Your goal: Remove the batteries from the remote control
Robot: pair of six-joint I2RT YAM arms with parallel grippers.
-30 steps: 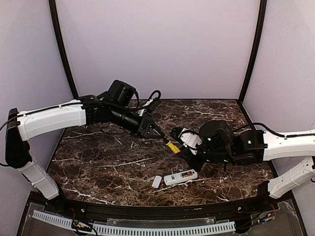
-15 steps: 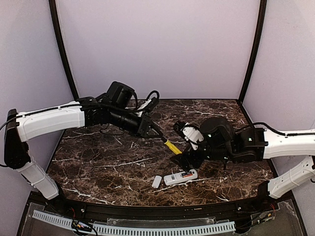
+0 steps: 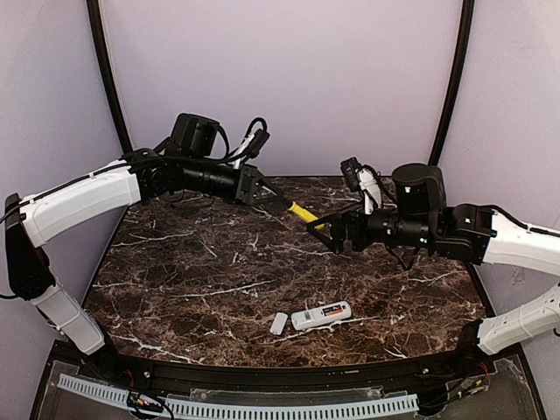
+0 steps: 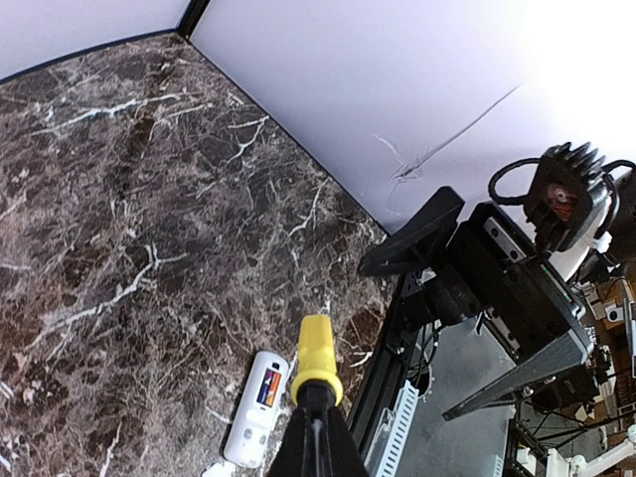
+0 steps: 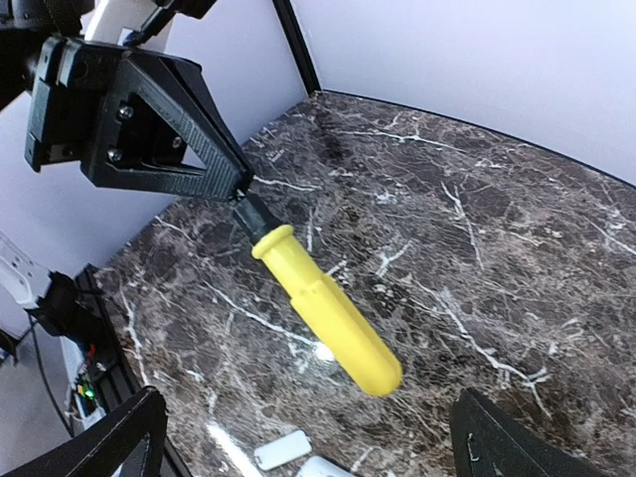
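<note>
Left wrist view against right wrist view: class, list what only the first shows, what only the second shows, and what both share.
Only the left wrist view: the batteries sitting in the recess of the remote control, and the right gripper seen from outside, jaws wide open.
Only the right wrist view: the left gripper seen from outside, shut on the black end of the yellow-handled tool.
Both: that tool, held in the air above the marble table.
</note>
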